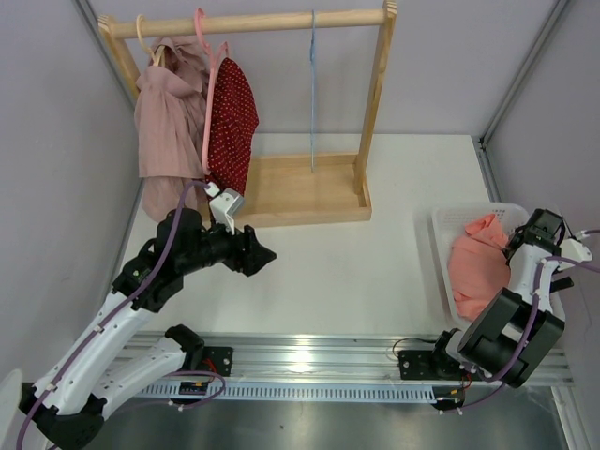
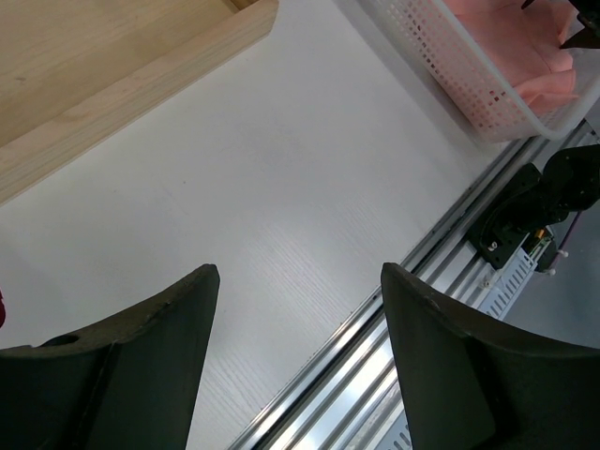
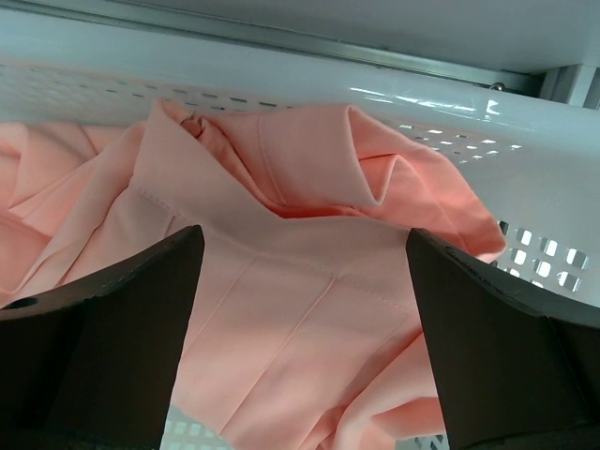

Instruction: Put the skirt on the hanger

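At the near edge runs a metal rail (image 1: 309,361) with both arm bases. On the right, the right pincer (image 3: 302,246) points down into a white perforated basket (image 1: 439,230), its fingers spread wide and gripping nothing; the salmon-pink skirt (image 3: 309,187) lies crumpled in that basket directly beneath them. On the left, the left pincer (image 2: 298,272) hangs above the bare white surface (image 1: 356,253), also wide and empty. Farther back stands a wooden rack (image 1: 375,84). The light-blue hanger (image 1: 312,94) hangs alone near its right end, well apart from the skirt. At the left end hang a dark red dotted garment (image 1: 232,117) and a mauve garment (image 1: 169,122).
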Robot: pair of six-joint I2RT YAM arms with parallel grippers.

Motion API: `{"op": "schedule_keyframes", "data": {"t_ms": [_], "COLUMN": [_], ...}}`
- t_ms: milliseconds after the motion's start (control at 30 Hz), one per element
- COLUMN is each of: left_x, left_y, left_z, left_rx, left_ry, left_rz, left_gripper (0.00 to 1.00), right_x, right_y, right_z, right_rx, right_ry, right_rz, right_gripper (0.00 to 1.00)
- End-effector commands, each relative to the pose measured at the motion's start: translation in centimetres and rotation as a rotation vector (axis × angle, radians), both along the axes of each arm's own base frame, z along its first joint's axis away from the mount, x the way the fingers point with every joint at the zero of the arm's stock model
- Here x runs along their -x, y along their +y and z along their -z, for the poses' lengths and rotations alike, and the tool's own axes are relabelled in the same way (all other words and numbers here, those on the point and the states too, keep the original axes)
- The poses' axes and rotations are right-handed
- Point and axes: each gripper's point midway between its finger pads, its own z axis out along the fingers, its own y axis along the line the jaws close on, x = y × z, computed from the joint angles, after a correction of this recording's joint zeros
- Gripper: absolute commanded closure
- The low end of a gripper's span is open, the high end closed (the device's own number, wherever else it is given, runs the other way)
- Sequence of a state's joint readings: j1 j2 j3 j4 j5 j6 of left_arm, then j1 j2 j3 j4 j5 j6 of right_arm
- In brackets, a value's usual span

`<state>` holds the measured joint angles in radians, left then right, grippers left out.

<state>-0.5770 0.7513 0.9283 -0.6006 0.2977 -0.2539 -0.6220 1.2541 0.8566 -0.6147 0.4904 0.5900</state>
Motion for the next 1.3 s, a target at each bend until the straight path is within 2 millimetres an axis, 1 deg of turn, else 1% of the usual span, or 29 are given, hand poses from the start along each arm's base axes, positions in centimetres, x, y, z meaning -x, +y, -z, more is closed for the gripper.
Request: {"op": "schedule_keyframes", "data": {"t_ms": [0,100,133,200,233,267,333,400,433,567,600,633,667,700,733,800,1000,1033,1167,1233,1267], "left_x": [0.1,0.2,0.2,0.2,0.2,0.2,0.2,0.1,0.2,0.2,0.2,0.3,0.3,0.3,0.4,0.4,0.6,0.7,0.8,0.9,0.9], "left_y": [-0.7,-0.7,-0.7,-0.7,-0.7,-0.7,-0.7,-0.6,-0.6,-0.6,-0.6,-0.6,-0.6,-0.6,-0.6,-0.7,-0.6,-0.6,-0.5,-0.6,-0.6], "left_z": [-0.9,-1.1,-0.9,-0.9,-0.8,-0.8,-0.9,-1.0,-0.9,-1.0,-1.0,-1.0,-1.0,-1.1,-1.0,-0.9,-1.0,-1.1,-1.2,-1.2,-1.2], "left_rx": [0.021,0.023,0.021,0.022,0.02,0.02,0.023,0.023,0.022,0.022,0.022,0.023,0.023,0.024,0.025,0.024,0.027,0.029,0.031,0.032,0.031], "left_ry": [-0.025,-0.027,-0.024,-0.026,-0.023,-0.023,-0.029,-0.03,-0.029,-0.032,-0.032,-0.031,-0.029,-0.032,-0.029,-0.024,-0.026,-0.028,-0.031,-0.032,-0.031], "left_rz": [0.041,0.046,0.046,0.046,0.044,0.044,0.043,0.04,0.042,0.039,0.041,0.044,0.046,0.045,0.047,0.051,0.054,0.056,0.057,0.06,0.059], "left_gripper": [0.25,0.25,0.25,0.25,0.25,0.25,0.25,0.25,0.25,0.25,0.25,0.25,0.25,0.25,0.25,0.25,0.25,0.25,0.25,0.25,0.25], "right_x": [-0.3,-0.4,-0.5,-0.6,-0.7,-0.8,-1.0,-1.1,-1.1,-1.3,-1.0,-0.5,0.0,0.6,1.1,1.4,1.0,1.0,0.2,-0.1,-0.5], "right_y": [-1.4,-1.3,-1.2,-1.1,-1.0,-1.0,-1.0,-1.0,-1.0,-0.8,-0.7,-1.1,-1.2,-1.3,-1.4,-1.4,-1.8,-1.7,-1.5,-0.8,-0.8], "right_z": [-0.5,0.3,0.4,0.4,0.4,0.3,-0.1,-0.5,-0.6,-0.9,-1.0,-1.6,-1.7,-2.0,-1.7,-1.3,0.9,1.7,3.3,4.1,3.8], "right_rx": [0.042,0.031,0.024,0.026,0.022,0.023,0.029,0.036,0.038,0.036,0.034,0.06,0.07,0.081,0.076,0.066,0.007,-0.01,-0.038,-0.062,-0.048], "right_ry": [0.002,0.003,-0.004,-0.009,-0.014,-0.023,-0.034,-0.045,-0.046,-0.053,-0.039,-0.022,-0.013,-0.008,-0.001,-0.004,0.01,0.023,-0.01,-0.022,-0.044], "right_rz": [0.033,0.026,0.018,0.013,0.007,0.003,-0.007,-0.012,-0.013,-0.026,-0.022,0.0,0.026,0.044,0.061,0.073,0.081,0.081,0.07,0.048,0.033], "right_gripper": [0.05,0.09,0.18,0.27,0.45,0.58,0.86,0.97,1.0,1.0,0.96,0.75,0.65,0.39,0.25,0.05,0.01,0.01,0.01,0.07,0.11]}}
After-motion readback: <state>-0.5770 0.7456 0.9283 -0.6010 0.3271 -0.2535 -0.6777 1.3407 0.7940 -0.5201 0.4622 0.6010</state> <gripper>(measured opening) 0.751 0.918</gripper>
